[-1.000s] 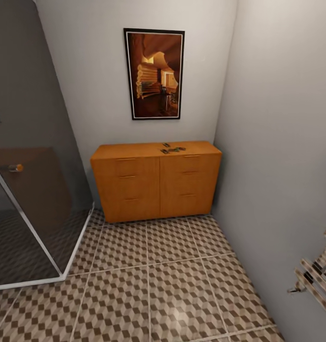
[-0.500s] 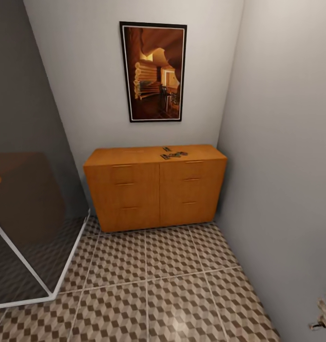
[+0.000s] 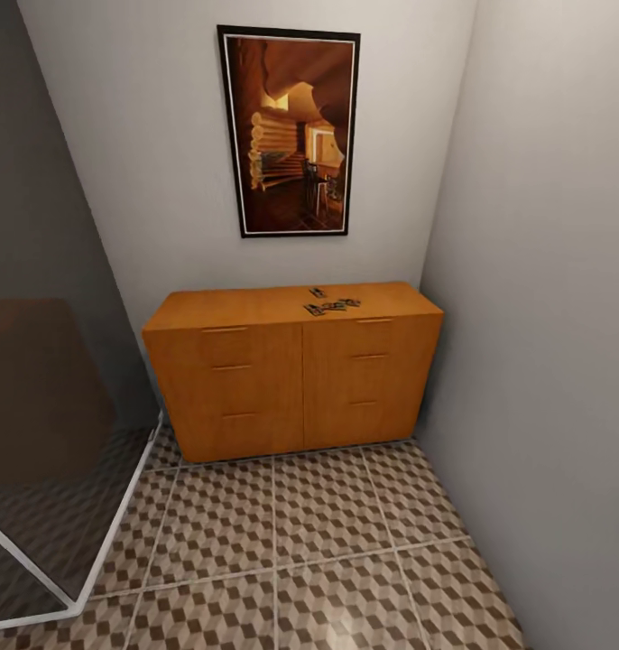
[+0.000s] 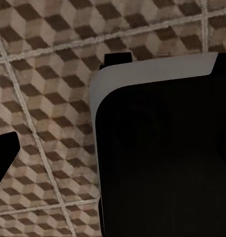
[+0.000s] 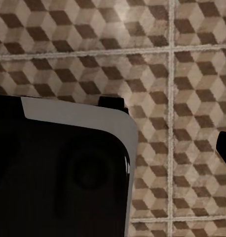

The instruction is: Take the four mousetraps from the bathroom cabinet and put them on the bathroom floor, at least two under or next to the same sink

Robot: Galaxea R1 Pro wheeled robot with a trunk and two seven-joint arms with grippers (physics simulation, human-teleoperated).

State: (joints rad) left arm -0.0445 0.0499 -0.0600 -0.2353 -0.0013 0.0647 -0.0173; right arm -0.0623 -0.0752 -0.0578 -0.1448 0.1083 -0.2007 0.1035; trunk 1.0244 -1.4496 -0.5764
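Head view, left to right: glass shower enclosure (image 3: 48,433) with a white base rail, its pane reflecting a brown shape; orange wooden cabinet (image 3: 291,379) set flush against the back wall, six flat drawer fronts with slim handles, its right end close beside the grey side wall (image 3: 544,316). No brand, label or legible writing appears on any surface; the framed picture (image 3: 290,131) above the cabinet shows a warm-lit interior without text. The mousetraps (image 3: 330,304), small dark pieces, lie clustered on the cabinet top right of centre, near its front edge; their exact count cannot be told at this size. The bathroom floor (image 3: 327,542), cube-patterned tiles with pale grout, lies open between the shower rail and the side wall up to the cabinet's foot.

Left wrist view: camera directed down at the tiles; a black body with a pale rounded edge (image 4: 157,148) covers much of the frame, and a dark tip sits at one border. Whether this claw is wide or narrow cannot be told.

Right wrist view: the same downward pose over tiles, a matching black body (image 5: 58,168); claw spread likewise cannot be told
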